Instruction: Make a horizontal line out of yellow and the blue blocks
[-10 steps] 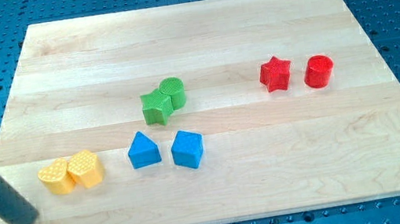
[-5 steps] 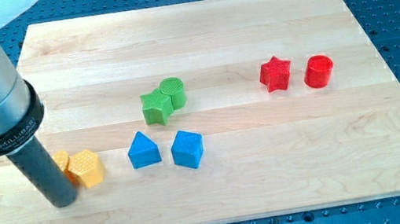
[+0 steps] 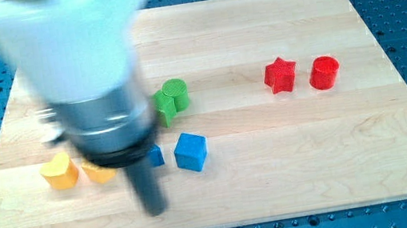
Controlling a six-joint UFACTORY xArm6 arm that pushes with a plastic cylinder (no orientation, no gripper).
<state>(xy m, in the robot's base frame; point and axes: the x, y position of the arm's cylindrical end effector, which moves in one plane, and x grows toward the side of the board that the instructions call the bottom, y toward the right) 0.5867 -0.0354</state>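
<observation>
My tip [image 3: 155, 210] is blurred and rests on the board near the view's bottom, below the blue triangular block [image 3: 156, 156], which the rod mostly hides. The blue cube [image 3: 190, 151] sits to the right of the tip and a little above it. Two yellow blocks lie to the tip's upper left: a heart-like one [image 3: 59, 171] in full view and another [image 3: 99, 172] partly hidden by the arm. The arm's body covers much of the board's left half.
A green star block [image 3: 162, 109] and a green cylinder [image 3: 174, 93] touch each other above the blue blocks, partly behind the arm. A red star [image 3: 279, 75] and a red cylinder [image 3: 324, 72] stand at the view's right. The wooden board [image 3: 292, 165] lies on a blue perforated table.
My tip has swept right along the board's bottom, from left of the yellow blocks to below the blue triangular block. The arm now hides more of the board. The yellow blocks have shifted and now stand apart; the other blocks look unmoved.
</observation>
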